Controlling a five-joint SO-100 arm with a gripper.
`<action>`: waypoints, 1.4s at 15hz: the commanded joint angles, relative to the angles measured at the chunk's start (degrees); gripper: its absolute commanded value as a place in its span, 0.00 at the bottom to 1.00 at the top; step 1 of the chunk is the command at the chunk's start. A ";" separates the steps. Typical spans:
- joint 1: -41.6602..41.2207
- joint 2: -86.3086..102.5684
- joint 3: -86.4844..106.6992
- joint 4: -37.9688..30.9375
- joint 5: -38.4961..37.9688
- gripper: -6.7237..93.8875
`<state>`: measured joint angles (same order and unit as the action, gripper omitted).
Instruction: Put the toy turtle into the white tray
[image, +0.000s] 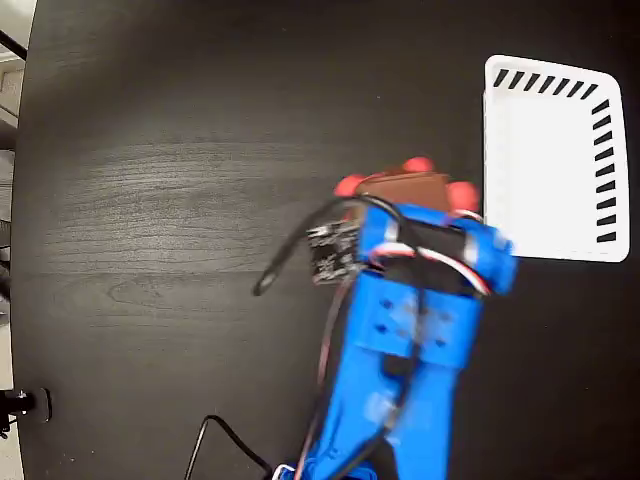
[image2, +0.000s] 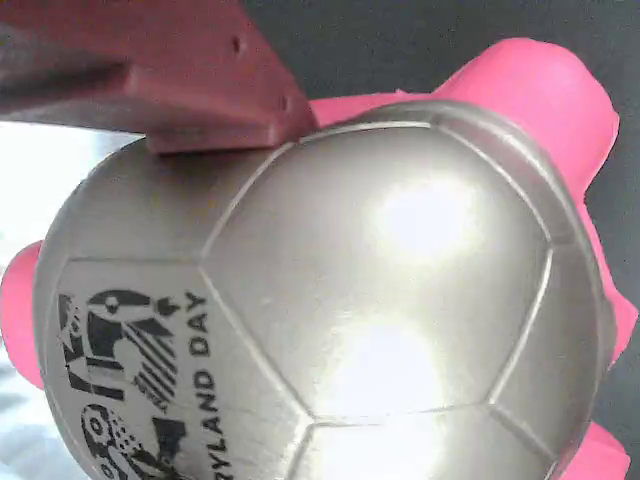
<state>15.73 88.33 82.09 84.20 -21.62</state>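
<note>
Blue arm: enters from the near desk edge, reaching toward the far right corner.
Gripper: over the turtle; one brown finger lies against the shell; whether it clamps cannot be told.
Turtle: shiny domed shell, pink feet; on or just above the dark desk, beside the tray's left rim.
Tray: white, empty, far right corner.
Handling: carry right, clear the rim, release over the middle.

Blue arm hides most of the toy turtle.
</note>
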 joint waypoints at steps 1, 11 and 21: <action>3.60 3.78 -11.87 3.96 2.81 0.06; 13.80 -14.77 -39.55 7.82 7.91 0.06; 20.21 -32.43 -56.25 5.36 10.28 0.06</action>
<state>34.28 55.28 31.11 89.74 -11.25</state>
